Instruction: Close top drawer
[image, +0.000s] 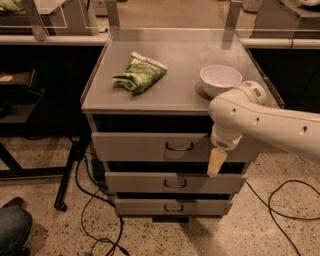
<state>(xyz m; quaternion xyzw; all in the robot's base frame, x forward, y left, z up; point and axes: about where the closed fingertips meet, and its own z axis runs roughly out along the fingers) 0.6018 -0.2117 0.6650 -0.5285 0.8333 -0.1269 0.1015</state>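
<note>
Patience pays: your gripper (216, 163) hangs in front of the top drawer (145, 146), which stands pulled out just behind it, its loop handle (179, 146) beside the gripper toward the drawer's centre. How far the gripper is open cannot be told. Push flat and straight on the front, clear of the middle drawer (150, 182) below.
</note>
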